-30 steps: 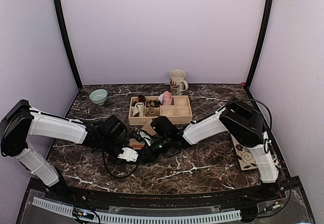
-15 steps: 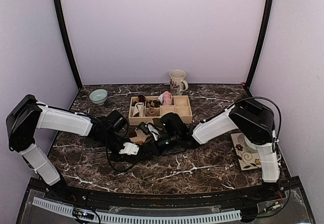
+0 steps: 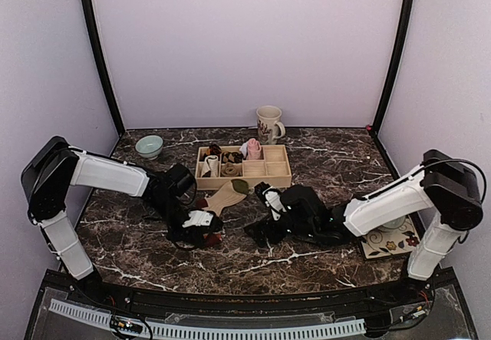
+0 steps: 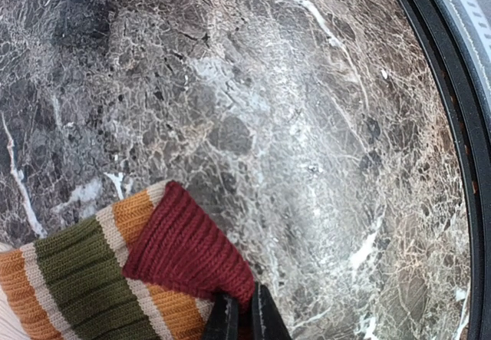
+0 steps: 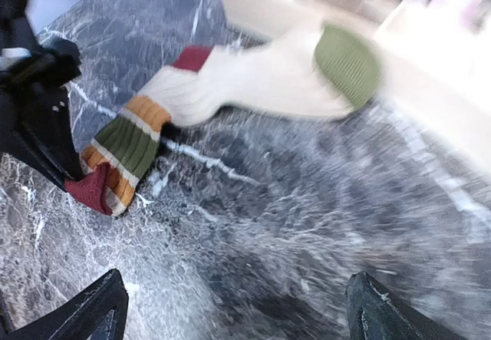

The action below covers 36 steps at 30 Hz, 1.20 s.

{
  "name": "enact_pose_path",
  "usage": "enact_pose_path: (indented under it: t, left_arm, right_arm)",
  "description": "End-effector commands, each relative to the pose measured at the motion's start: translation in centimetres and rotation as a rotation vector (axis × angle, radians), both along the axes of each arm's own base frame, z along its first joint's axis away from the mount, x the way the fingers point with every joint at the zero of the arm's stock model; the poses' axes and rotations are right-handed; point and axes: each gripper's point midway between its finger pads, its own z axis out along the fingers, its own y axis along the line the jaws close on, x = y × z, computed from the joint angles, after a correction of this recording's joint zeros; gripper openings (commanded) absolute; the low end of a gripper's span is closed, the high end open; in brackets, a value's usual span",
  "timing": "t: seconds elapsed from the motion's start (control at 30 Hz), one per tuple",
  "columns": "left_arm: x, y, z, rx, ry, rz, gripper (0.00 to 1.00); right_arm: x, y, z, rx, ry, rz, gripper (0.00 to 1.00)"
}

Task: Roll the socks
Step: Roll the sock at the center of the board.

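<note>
A tan sock [image 3: 223, 198] with a green toe and a striped cuff lies stretched out on the marble, in front of the wooden tray [image 3: 269, 178]. My left gripper [image 3: 202, 229] is shut on the dark-red edge of the cuff. The left wrist view shows its fingers [image 4: 225, 323] pinching that red knit [image 4: 182, 240]. My right gripper [image 3: 258, 212] stands open to the right of the sock, apart from it. In the right wrist view the sock [image 5: 261, 79] lies ahead of the right gripper [image 5: 238, 313], whose jaws hold nothing. A pink fabric bundle [image 3: 253, 149] sits in a tray compartment.
The tray also holds small cream, brown and dark rolled bundles [image 3: 221, 162]. A patterned mug [image 3: 268, 123] stands behind it and a pale green bowl [image 3: 149, 146] at the back left. A floral tile [image 3: 381, 241] lies at the right, by the right arm.
My right gripper opened, let go of the sock and drew back to the right. My left gripper closed on the cuff and barely moved, and the sock now lies pulled out straight.
</note>
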Motion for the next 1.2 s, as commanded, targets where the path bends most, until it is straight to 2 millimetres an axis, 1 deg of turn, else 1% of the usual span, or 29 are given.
enact_pose_path:
  t: [0.0, 0.03, 0.07, 0.13, 0.17, 0.23, 0.33, 0.37, 0.4, 0.47, 0.53, 0.57, 0.6, 0.63, 0.67, 0.7, 0.73, 0.8, 0.87, 0.9, 0.93, 0.97, 1.0, 1.07, 1.1, 1.13, 1.17]
  left_arm:
    - [-2.5, 2.4, -2.3, 0.130, 0.139, 0.002, 0.00]
    - [-2.5, 2.3, -2.2, 0.128, 0.144, 0.002, 0.00]
    - [-2.5, 2.3, -2.1, 0.128, 0.154, 0.001, 0.00]
    - [-2.6, 2.2, -1.9, 0.125, 0.169, -0.007, 0.00]
    - [-2.6, 2.2, -1.9, 0.125, 0.176, -0.006, 0.00]
    - [-2.5, 2.1, -1.7, 0.119, 0.195, -0.001, 0.00]
    - [-2.6, 1.8, -1.2, 0.104, 0.224, -0.021, 0.00]
    - [-2.7, 1.7, -1.0, 0.101, 0.234, -0.031, 0.00]
    - [-2.7, 1.7, -0.9, 0.102, 0.247, -0.039, 0.00]
    - [-3.0, 1.6, -0.8, 0.106, 0.275, -0.058, 0.00]
    - [-3.0, 1.4, -0.6, 0.104, 0.293, -0.072, 0.00]
    - [-3.1, 1.4, -0.5, 0.103, 0.302, -0.077, 0.00]
    - [-3.1, 1.3, -0.4, 0.101, 0.309, -0.083, 0.00]
    - [-3.2, 1.3, -0.2, 0.098, 0.316, -0.085, 0.00]
    - [-3.5, 1.2, 0.0, 0.094, 0.327, -0.093, 0.00]
    - [-3.6, 1.2, 0.3, 0.087, 0.338, -0.095, 0.00]
    - [-3.9, 1.2, 0.6, 0.082, 0.349, -0.096, 0.00]
    - [-4.6, 1.4, 1.0, 0.083, 0.388, -0.101, 0.00]
    - [-5.1, 1.6, 1.1, 0.094, 0.425, -0.103, 0.00]
    - [-5.2, 1.6, 1.1, 0.098, 0.436, -0.102, 0.00]
    - [-5.2, 1.6, 1.0, 0.100, 0.438, -0.095, 0.00]
    - [-5.2, 1.6, 0.9, 0.103, 0.439, -0.092, 0.00]
    - [-5.2, 1.6, 0.8, 0.104, 0.441, -0.093, 0.00]
    - [-5.0, 1.4, 0.7, 0.103, 0.447, -0.090, 0.00]
    - [-4.9, 1.2, 0.7, 0.103, 0.455, -0.088, 0.00]
    - [-4.7, 1.0, 0.7, 0.104, 0.461, -0.086, 0.00]
    - [-4.5, 0.8, 0.6, 0.105, 0.464, -0.081, 0.00]
  right_arm:
    - [3.8, -4.1, 7.4, -0.001, -0.399, -0.335, 0.99]
    - [4.9, -5.7, 7.2, -0.010, -0.379, -0.445, 0.99]
    - [5.3, -6.2, 6.7, -0.007, -0.332, -0.470, 0.99]
    - [5.1, -6.0, 5.4, 0.043, -0.273, -0.407, 0.99]
    - [4.5, -5.6, 6.7, 0.116, -0.285, -0.365, 0.99]
    - [2.6, -4.6, 8.1, 0.178, -0.342, -0.237, 0.99]
    - [-1.0, -3.9, 9.8, 0.197, -0.520, -0.056, 0.99]
    - [-1.5, -3.9, 10.2, 0.213, -0.528, -0.048, 0.99]
    - [-1.4, -4.0, 10.4, 0.206, -0.516, -0.060, 0.99]
    - [-1.1, -4.4, 11.4, 0.190, -0.513, -0.104, 0.99]
    - [-1.0, -5.7, 13.4, 0.221, -0.554, -0.176, 0.99]
    - [-0.8, -6.8, 14.8, 0.270, -0.568, -0.235, 0.99]
    - [-0.8, -7.5, 15.5, 0.314, -0.563, -0.257, 0.99]
    - [-1.1, -7.5, 15.8, 0.351, -0.549, -0.244, 0.99]
    - [-1.4, -7.3, 15.3, 0.350, -0.541, -0.215, 0.99]
    - [-1.3, -7.1, 15.0, 0.321, -0.549, -0.202, 0.99]
    - [-0.8, -7.4, 14.7, 0.281, -0.560, -0.231, 0.99]
    - [0.0, -8.5, 15.6, 0.281, -0.589, -0.311, 0.99]
    - [0.0, -9.5, 16.7, 0.363, -0.590, -0.357, 0.99]
    - [0.1, -9.8, 16.9, 0.406, -0.569, -0.375, 0.99]
    - [0.4, -9.9, 16.6, 0.425, -0.541, -0.385, 0.99]
    - [0.7, -9.8, 16.3, 0.436, -0.514, -0.379, 0.99]
    - [0.4, -8.7, 15.6, 0.425, -0.495, -0.310, 0.99]
    - [-1.6, -5.1, 14.1, 0.359, -0.487, -0.063, 0.96]
    - [-2.5, -3.5, 13.0, 0.317, -0.466, 0.032, 0.94]
    - [-3.1, -2.1, 11.8, 0.275, -0.443, 0.108, 0.93]
    - [-4.1, -1.1, 11.0, 0.254, -0.434, 0.177, 0.91]
